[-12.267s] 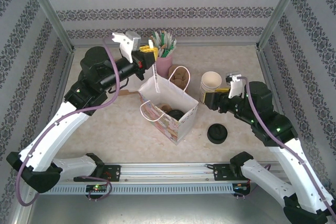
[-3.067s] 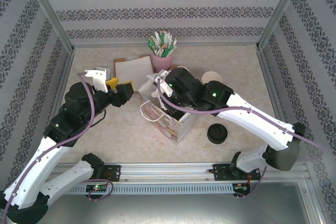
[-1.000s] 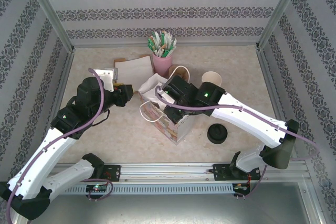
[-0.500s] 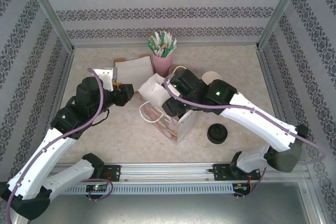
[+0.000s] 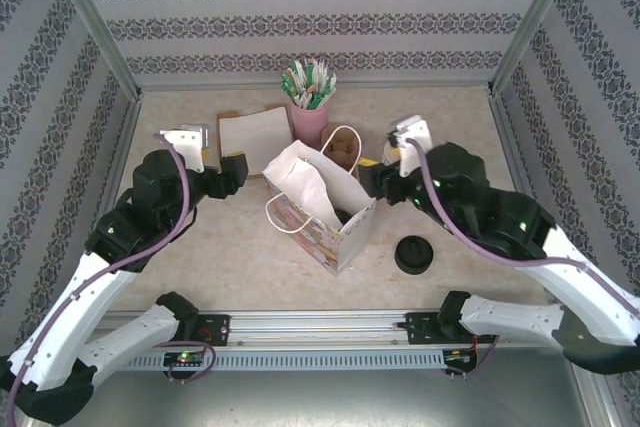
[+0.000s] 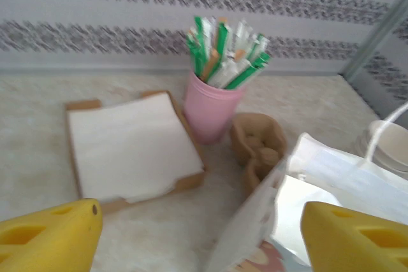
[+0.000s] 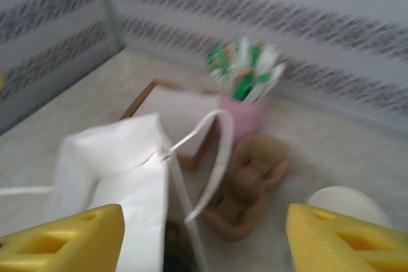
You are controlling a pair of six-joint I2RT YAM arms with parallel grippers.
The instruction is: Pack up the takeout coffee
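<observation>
Top external: left jaws and right jaws are released; the round, black-lidded takeout coffee (image 5: 343, 214) is seen inside the white paper bag (image 5: 312, 190).

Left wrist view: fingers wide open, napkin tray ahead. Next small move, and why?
Probably draw the left gripper back from the napkin stack: its fingers are wide open and empty, and a napkin is already in the open paper bag.
</observation>
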